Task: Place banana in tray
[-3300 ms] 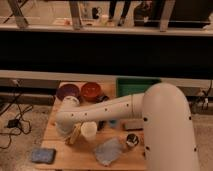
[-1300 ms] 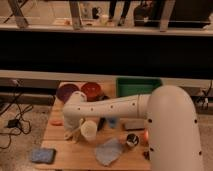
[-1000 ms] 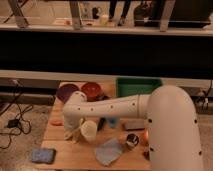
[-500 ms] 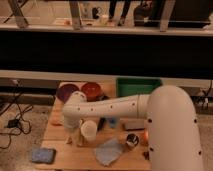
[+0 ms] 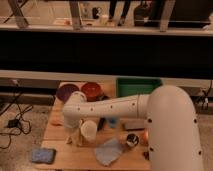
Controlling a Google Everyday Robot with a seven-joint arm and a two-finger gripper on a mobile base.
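Camera view: wooden table (image 5: 75,156), green tray (image 5: 136,87) at back; claw (image 5: 75,136) beside white cup (image 5: 89,131), grip unclear.

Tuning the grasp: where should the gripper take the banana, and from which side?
Grip the banana across its middle, from straight above, closing across its narrow width: it seems to lie flat on the table, and the white cup stands close on its right, crowding a side approach. The gripper hangs just over it at the table's front left.
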